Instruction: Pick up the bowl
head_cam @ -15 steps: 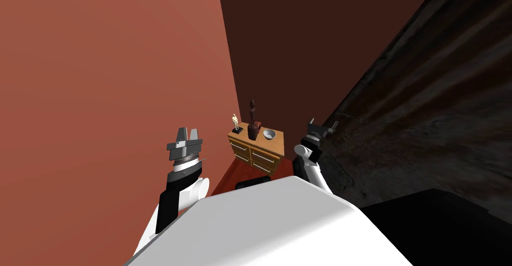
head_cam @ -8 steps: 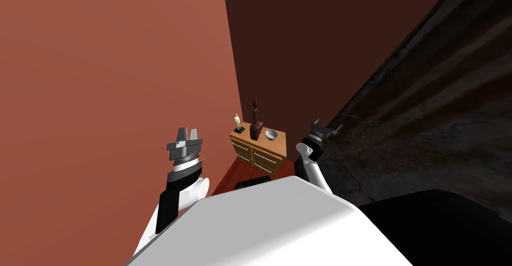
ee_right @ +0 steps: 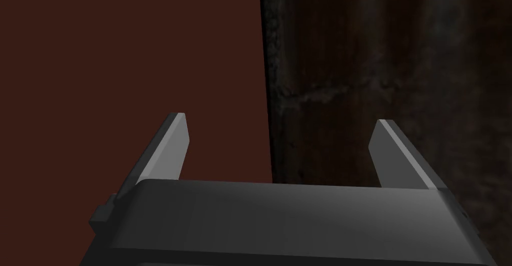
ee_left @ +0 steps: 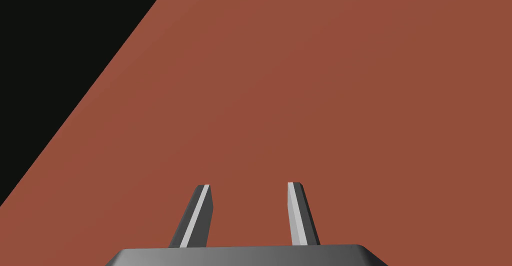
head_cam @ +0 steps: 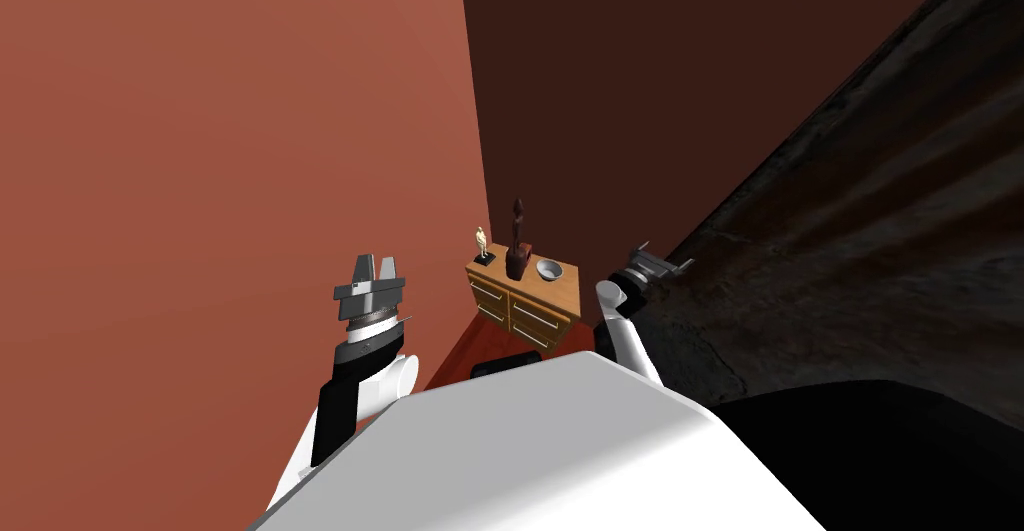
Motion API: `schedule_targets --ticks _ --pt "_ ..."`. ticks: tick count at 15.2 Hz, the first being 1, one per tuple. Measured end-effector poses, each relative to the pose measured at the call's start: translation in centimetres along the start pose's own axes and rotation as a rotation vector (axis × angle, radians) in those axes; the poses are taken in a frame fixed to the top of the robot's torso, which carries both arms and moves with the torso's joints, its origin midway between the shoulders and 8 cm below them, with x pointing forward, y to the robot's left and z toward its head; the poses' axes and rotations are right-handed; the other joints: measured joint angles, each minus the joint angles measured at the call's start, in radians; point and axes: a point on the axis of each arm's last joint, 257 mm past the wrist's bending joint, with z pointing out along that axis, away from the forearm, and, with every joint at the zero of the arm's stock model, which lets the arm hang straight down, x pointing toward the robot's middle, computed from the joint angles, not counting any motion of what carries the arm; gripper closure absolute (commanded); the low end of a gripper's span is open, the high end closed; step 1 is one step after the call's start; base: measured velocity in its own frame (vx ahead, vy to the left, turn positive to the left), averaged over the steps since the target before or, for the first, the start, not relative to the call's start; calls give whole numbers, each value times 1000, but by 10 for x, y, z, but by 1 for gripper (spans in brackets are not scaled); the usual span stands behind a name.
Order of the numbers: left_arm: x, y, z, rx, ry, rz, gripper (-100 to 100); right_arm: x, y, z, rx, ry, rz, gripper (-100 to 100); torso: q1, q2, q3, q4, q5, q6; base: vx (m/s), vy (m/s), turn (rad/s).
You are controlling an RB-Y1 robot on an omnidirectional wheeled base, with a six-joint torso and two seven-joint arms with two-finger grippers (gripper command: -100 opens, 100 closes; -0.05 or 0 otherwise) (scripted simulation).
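nothing done yet — the bowl [head_cam: 549,270] sits on the dresser [head_cam: 520,312] in the far corner, beside a dark statue [head_cam: 517,245], well apart from both arms. left pincer [ee_left: 248,185] and right pincer [ee_right: 282,122] gape empty — approach, reach and grasp remain.

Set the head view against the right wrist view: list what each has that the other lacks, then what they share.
Head view only: the grey bowl on the wooden dresser, beside a dark statue and a pale figurine; the left gripper. Right wrist view only: the right gripper up close, its fingers wide apart, nothing between. Both: that gripper, the dark brown wall and the dark mottled wall.
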Motion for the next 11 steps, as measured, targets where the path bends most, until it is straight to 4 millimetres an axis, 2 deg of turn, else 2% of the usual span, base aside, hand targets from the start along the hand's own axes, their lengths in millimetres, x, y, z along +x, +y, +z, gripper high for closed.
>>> schedule_targets --ticks 11 --pt "0 0 0 0 0 0 0 -61 35 11 -195 -187 187 -100 1 0 0 0 0 -1 10 28 74"
